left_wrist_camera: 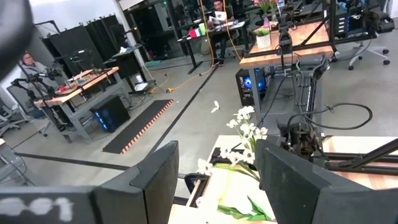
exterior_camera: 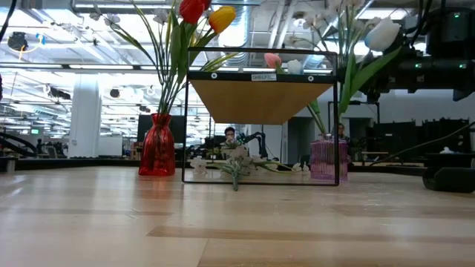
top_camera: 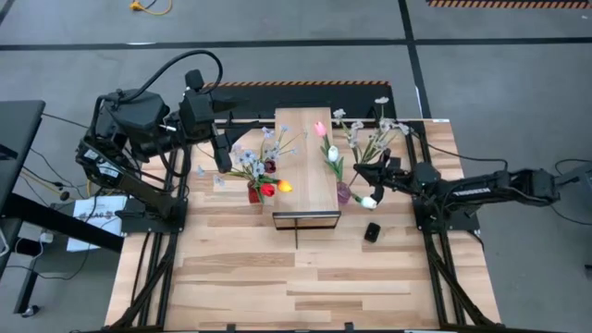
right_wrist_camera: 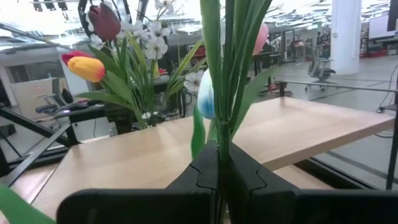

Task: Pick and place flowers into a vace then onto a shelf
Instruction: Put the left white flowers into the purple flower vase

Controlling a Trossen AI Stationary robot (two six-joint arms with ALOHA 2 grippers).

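My right gripper point(top_camera: 370, 183) point(right_wrist_camera: 219, 163) is shut on a pale blossom spray, raised beside the pinkish clear vase point(top_camera: 343, 192) point(exterior_camera: 323, 157) at the shelf's right side. That vase holds pink and white tulips. The shelf point(top_camera: 305, 166) point(exterior_camera: 260, 76) stands mid-table. Left of it, a red vase point(top_camera: 253, 193) point(exterior_camera: 157, 144) holds red and yellow tulips and pale sprays. My left gripper point(top_camera: 222, 155) point(left_wrist_camera: 217, 155) hangs open in the air, up and left of the red vase, touching nothing. A loose spray point(exterior_camera: 236, 166) lies under the shelf. My right gripper pinches the blossom spray's green stems between its two shut fingers, some way below the blossoms. The fingers come level from the table's right, across the stems. The spray stands tilted with its blossoms up; whether its lower end is in the pinkish vase cannot be told.
A small black object point(top_camera: 372, 231) lies on the slatted tabletop near the shelf's right front corner. The near half of the table point(top_camera: 296, 287) holds nothing else. Beyond the far edge are desks, cables and people seated in the room.
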